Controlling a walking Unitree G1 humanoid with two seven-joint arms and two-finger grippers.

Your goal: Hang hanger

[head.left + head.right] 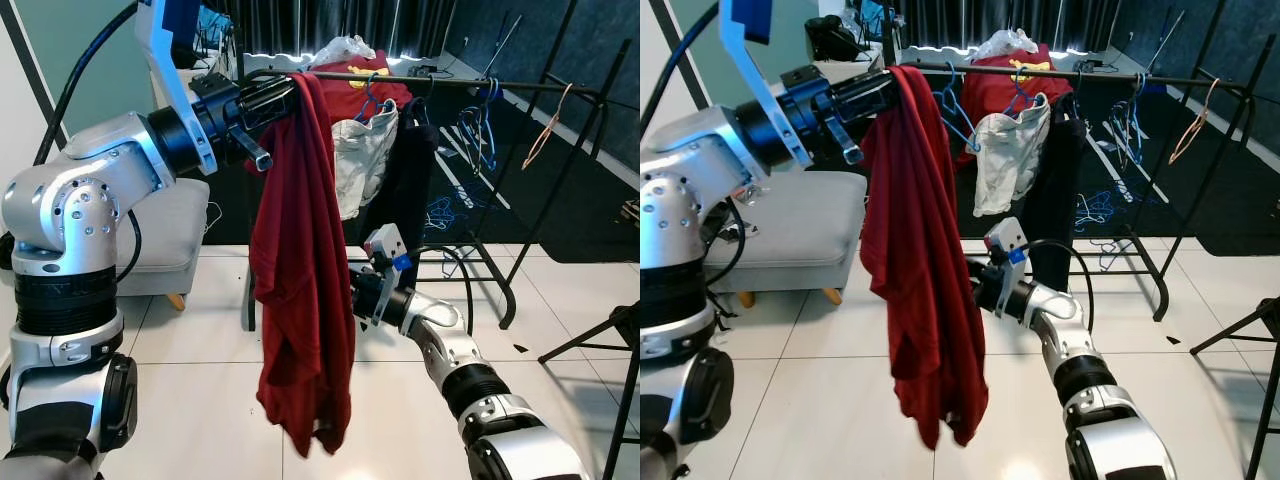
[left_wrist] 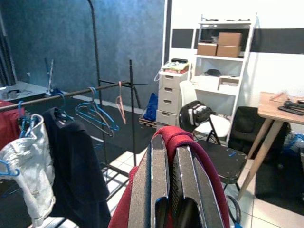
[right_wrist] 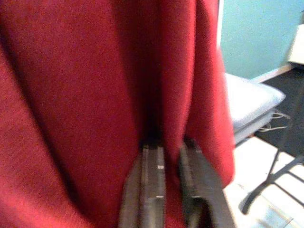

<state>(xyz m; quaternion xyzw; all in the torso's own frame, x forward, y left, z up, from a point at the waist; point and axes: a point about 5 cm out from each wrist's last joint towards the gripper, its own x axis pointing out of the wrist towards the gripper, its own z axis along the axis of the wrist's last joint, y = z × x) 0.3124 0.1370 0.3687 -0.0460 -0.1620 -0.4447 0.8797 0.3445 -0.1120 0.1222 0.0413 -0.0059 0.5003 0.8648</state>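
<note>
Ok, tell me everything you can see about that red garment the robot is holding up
The red garment is dark red, soft-looking cloth hanging in long folds down toward the tiled floor. Its top drapes over the left gripper, whose fingers look closed on it, near the clothes rail. Lower down, the right gripper presses into its folds with fingers nearly together. No hanger is visible in it.

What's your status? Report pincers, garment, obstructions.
Left pincer shut on red garment, held high by the rail. Right pincer pressed into its folds, mid-height. White shorts and dark garment crowd the rail.
</note>
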